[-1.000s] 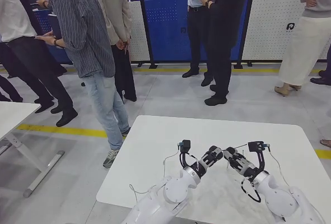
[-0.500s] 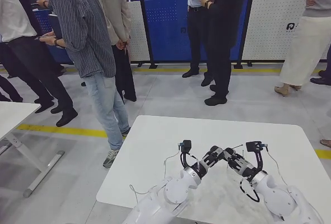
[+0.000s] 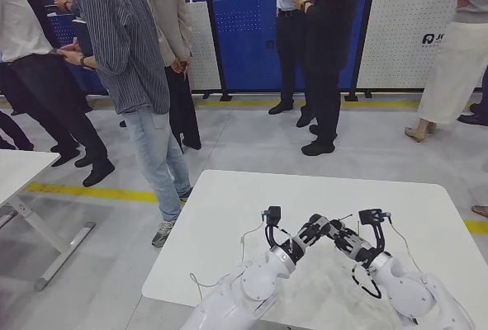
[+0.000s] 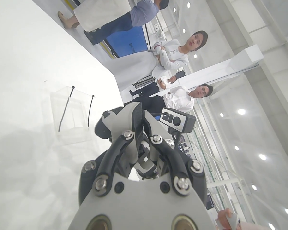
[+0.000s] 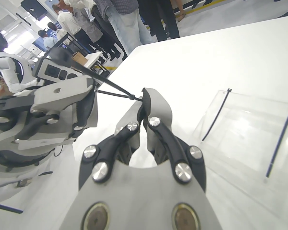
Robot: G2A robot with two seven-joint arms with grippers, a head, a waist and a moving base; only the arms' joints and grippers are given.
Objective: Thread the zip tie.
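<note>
A black zip tie (image 5: 115, 88) stretches between my two grippers above the white table (image 3: 227, 223). My right gripper (image 5: 142, 98) is shut on it near its head. One thin strand runs across to my left gripper (image 5: 94, 91), which is shut on it. A thicker strand rises past that gripper's wrist camera. In the top view the left gripper (image 3: 316, 224) and right gripper (image 3: 333, 226) meet tip to tip at the table's middle. The left gripper (image 4: 141, 111) has its fingers pressed together; the tie itself is hidden there.
A clear acrylic tray (image 5: 244, 125) lies flat on the table beside the right arm, with two spare black zip ties (image 5: 216, 114) (image 5: 282, 137) on it. The tray (image 4: 62, 118) also lies past the left gripper. Several people stand beyond the table's far edge.
The right arm has edged slightly toward the left gripper. The left gripper stays shut on the zip tie, and the right gripper has closed on it.
</note>
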